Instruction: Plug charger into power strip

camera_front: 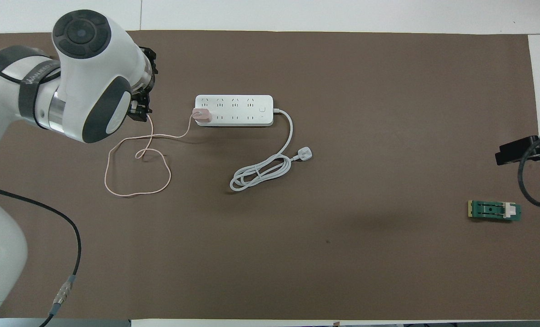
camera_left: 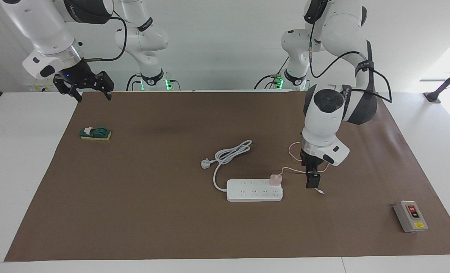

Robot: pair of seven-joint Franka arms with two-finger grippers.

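Though hazy, L gripper (camera_left: 312,182) over cable (camera_left: 291,169)

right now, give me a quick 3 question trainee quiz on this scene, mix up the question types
1. True or false: the small pale-pink cube charger sits in the long flat white power strip, at its end toward the left arm.
2. Multiple choice: the left gripper is
A. shut on the charger
B. open, over the charger's thin pink cable, clear of the strip
C. resting on the grey switch box
3. Fill in: the right gripper waits, open, near the table corner by the small ____ and yellow block.

Key: 1 true; 2 B; 3 green.
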